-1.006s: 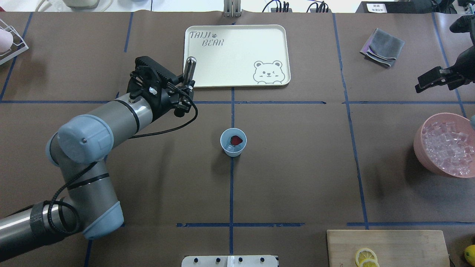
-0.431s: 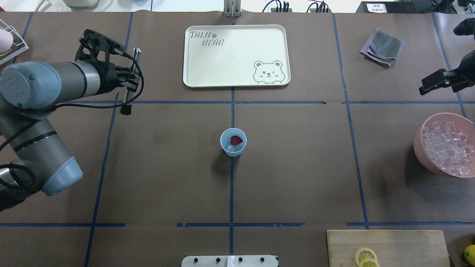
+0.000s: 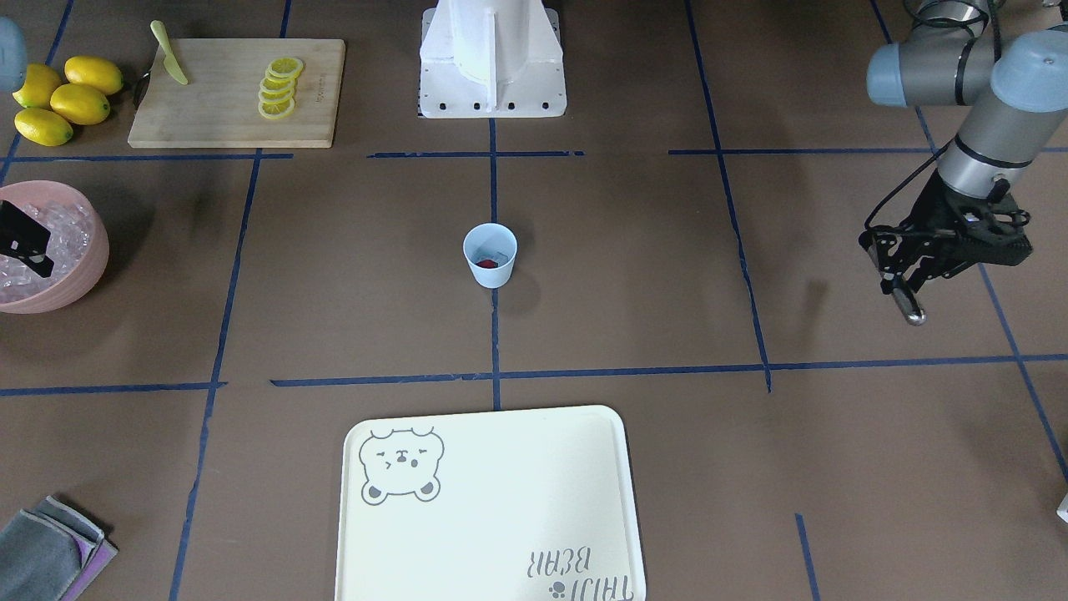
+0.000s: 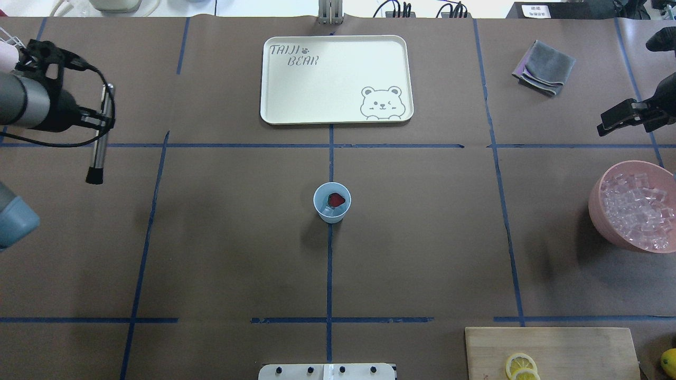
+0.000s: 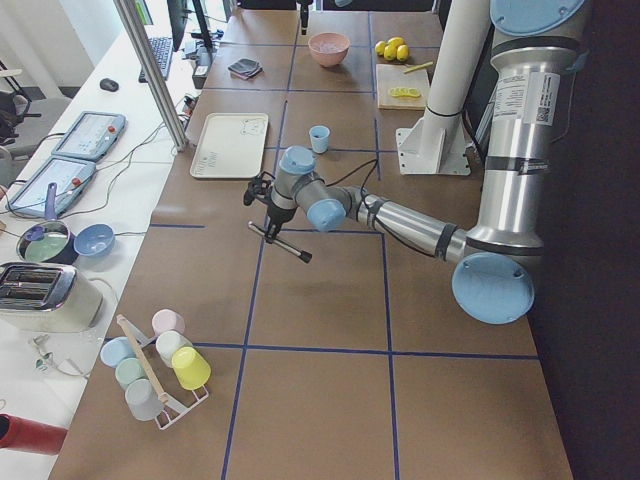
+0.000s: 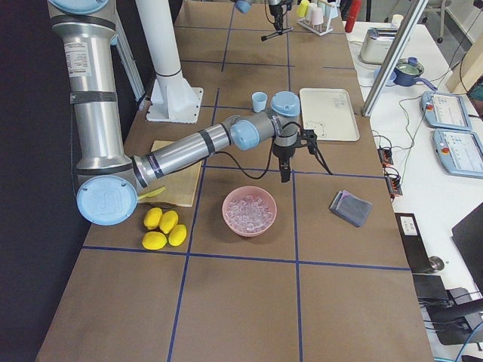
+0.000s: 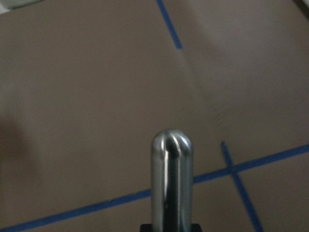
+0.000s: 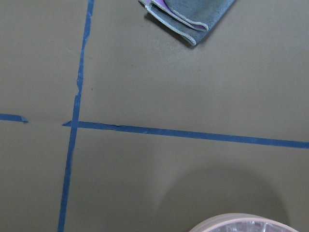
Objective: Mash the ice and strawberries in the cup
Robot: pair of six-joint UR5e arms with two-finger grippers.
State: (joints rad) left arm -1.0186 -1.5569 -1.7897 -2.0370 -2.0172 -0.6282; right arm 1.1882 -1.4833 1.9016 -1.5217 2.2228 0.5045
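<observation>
The pale blue cup [image 4: 331, 202] [image 3: 490, 255] stands upright at the table's middle. Inside it lie a red strawberry [image 4: 336, 199] [image 3: 486, 264] and a pale piece of ice [image 4: 327, 211]. My left gripper [image 4: 101, 121] [image 3: 899, 280] hovers far to the cup's left, shut on a metal masher rod [image 4: 97, 153] [image 7: 172, 174] whose black end points toward me. My right gripper [image 4: 607, 122] [image 3: 21, 238] hangs at the far right near the pink bowl [image 4: 599, 221] of ice cubes [image 4: 636, 211]. Its fingers are open.
A cream bear tray [image 4: 338, 79] lies behind the cup. A folded grey cloth [image 4: 544, 67] sits back right. The wooden board [image 4: 554, 351] with lemon slices [image 4: 520, 365] is front right, whole lemons [image 3: 58, 100] beside it. A rack of cups [image 5: 155, 365] stands at the left end.
My left arm has swung from beside the tray out to the table's far left, carrying the rod with it. The right gripper has barely shifted. The cup has not moved.
</observation>
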